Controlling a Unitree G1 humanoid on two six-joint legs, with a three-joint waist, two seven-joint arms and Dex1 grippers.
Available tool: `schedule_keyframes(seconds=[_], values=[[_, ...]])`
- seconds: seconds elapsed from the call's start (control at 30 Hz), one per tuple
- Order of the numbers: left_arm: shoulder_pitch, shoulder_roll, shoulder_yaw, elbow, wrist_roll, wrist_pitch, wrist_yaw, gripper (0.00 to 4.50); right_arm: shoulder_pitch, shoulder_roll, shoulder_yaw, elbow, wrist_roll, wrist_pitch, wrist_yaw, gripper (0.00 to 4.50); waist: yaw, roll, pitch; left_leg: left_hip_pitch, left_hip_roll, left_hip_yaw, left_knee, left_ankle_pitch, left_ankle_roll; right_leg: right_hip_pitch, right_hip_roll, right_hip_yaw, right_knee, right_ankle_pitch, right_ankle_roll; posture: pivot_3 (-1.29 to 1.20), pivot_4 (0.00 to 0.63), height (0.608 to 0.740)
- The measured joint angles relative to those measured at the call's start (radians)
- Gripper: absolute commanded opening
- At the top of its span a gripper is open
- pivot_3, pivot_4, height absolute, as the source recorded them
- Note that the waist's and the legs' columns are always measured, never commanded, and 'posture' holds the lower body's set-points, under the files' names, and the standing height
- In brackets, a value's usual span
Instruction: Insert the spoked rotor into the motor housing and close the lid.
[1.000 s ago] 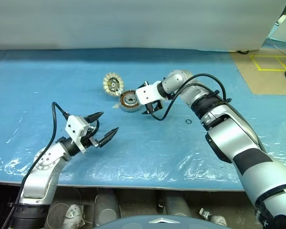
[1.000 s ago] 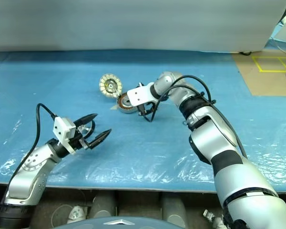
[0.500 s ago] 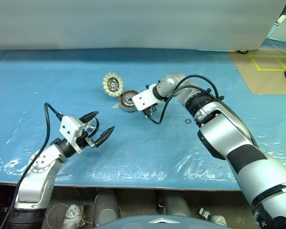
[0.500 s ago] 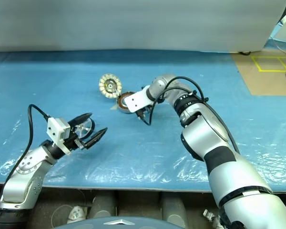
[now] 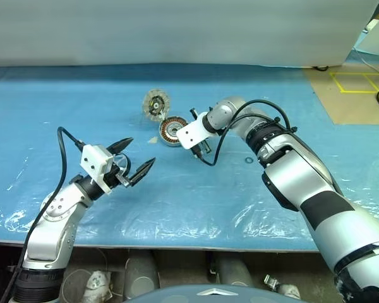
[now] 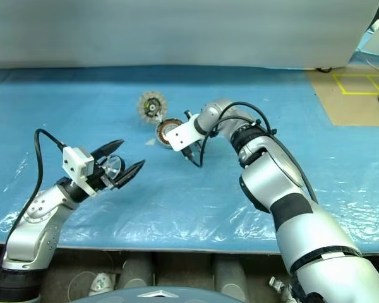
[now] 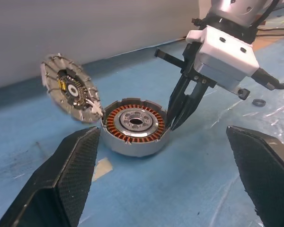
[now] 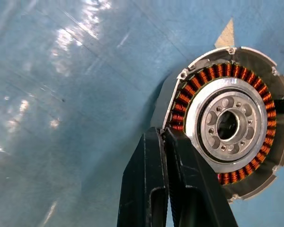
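Rotor (image 7: 135, 124) touching R claw (image 7: 176, 124) tips.

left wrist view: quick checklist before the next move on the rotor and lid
1. Rotor seated in the grey base: ok, it lies inside and looks level.
2. Lid closed: not ok, it stands tilted open at the base's edge.
3. Right hand off the parts: cannot tell, it is shut with its tips at the base's rim, across from the lid.
4. Lid's path down clear: not ok, probably; those tips sit at the rim.
5. Left hand out of the way: ok, open and well apart from the parts.
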Motion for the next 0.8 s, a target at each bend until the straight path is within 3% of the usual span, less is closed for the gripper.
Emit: schedule_keyframes(seconds=[0.27, 0.4, 0.57, 0.67, 0.8], values=[[0.009, 0.001, -0.015, -0.003, 0.002, 0.006, -0.002, 4.50, 0.275, -0.146, -0.043, -0.563, 0.198, 0.274, 0.391, 0.01, 0.008, -0.001, -0.001, 0.000, 0.000, -0.002, 0.002, 0.000, 0.001, 0.001, 0.000, -0.001, 0.002, 0.000, 0.000, 0.00, 0.150, 0.740], [0.010, 0.002, -0.034, -0.008, 0.001, 0.016, -0.011, 4.50, 0.369, -0.174, -0.032, -0.764, 0.226, 0.406, 0.427, 0.01, 0.003, -0.001, -0.001, 0.004, 0.000, -0.001, 0.004, -0.002, -0.003, 0.002, 0.000, 0.000, 0.007, 0.000, 0.000, 0.00, 0.150, 0.740], [0.017, 0.007, -0.044, -0.013, 0.002, 0.029, -0.020, 4.50, 0.390, -0.178, -0.021, -0.836, 0.237, 0.503, 0.429, 0.01, 0.000, -0.001, 0.000, 0.006, 0.000, -0.001, 0.010, -0.002, -0.003, 0.002, 0.000, 0.002, 0.012, -0.001, -0.001, 0.00, 0.150, 0.740], [0.020, 0.007, -0.044, -0.013, 0.002, 0.030, -0.023, 4.50, 0.388, -0.167, -0.021, -0.827, 0.239, 0.511, 0.417, 0.69, 0.000, -0.001, -0.001, 0.006, 0.000, 0.000, 0.012, -0.002, -0.003, 0.003, 0.000, 0.002, 0.013, -0.001, -0.001, 0.00, 0.150, 0.740], [0.020, 0.007, -0.045, -0.016, 0.002, 0.030, -0.024, 4.50, 0.380, -0.132, -0.029, -0.798, 0.265, 0.543, 0.386, 1.99, 0.000, -0.001, 0.000, 0.006, 0.000, -0.001, 0.013, -0.002, -0.003, 0.002, 0.000, 0.003, 0.015, -0.001, -0.001, 0.00, 0.150, 0.740]])
